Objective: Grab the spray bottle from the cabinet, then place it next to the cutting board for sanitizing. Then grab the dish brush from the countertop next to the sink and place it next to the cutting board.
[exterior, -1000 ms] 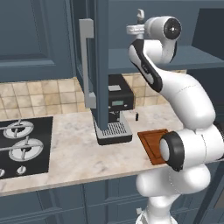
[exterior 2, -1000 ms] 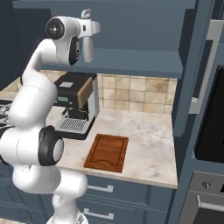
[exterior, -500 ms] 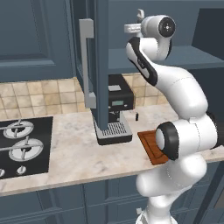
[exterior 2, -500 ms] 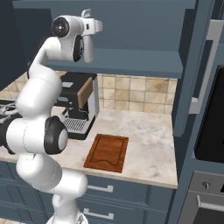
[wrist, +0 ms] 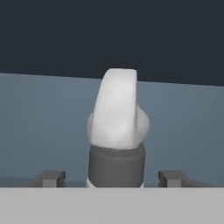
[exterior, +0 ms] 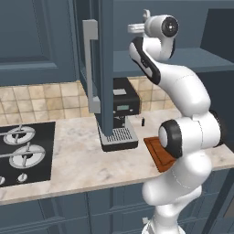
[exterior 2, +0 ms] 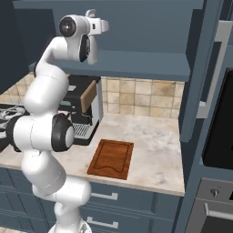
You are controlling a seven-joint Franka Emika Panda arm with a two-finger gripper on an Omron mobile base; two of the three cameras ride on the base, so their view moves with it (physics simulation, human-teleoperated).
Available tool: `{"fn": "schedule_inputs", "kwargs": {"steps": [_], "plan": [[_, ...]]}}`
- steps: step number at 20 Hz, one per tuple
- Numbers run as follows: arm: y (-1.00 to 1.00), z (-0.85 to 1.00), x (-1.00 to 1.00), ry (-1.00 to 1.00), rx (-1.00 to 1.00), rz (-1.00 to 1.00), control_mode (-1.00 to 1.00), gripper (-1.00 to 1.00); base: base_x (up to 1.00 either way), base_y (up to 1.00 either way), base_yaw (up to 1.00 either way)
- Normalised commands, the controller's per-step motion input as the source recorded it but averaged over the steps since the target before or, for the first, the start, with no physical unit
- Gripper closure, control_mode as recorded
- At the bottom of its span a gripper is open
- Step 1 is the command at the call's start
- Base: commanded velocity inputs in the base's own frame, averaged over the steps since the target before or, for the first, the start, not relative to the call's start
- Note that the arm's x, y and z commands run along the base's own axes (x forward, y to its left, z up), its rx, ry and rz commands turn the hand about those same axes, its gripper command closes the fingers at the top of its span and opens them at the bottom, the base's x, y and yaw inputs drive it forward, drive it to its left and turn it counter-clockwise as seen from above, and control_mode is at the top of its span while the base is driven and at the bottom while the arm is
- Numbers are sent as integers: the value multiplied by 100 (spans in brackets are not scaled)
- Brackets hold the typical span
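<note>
Inside the dark blue-grey wall cabinet (exterior 2: 136, 63), the slim white spray bottle with white nozzle (wrist: 117, 131) stood on the shelf between the end effector's (wrist: 111, 178) spread, untouching tips; arm raised high.
</note>
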Motion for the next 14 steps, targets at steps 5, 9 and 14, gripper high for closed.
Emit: {"fn": "schedule_inputs", "kwargs": {"steps": [5, 9, 14], "plan": [[0, 0, 8, 0, 0, 0, -100, 100, 0, 0, 0], [-8, -11, -7, 8, 1, 0, -100, 100, 0, 0, 0], [-7, -27, -50, 4, 0, 0, -100, 100, 0, 0, 0]]}}
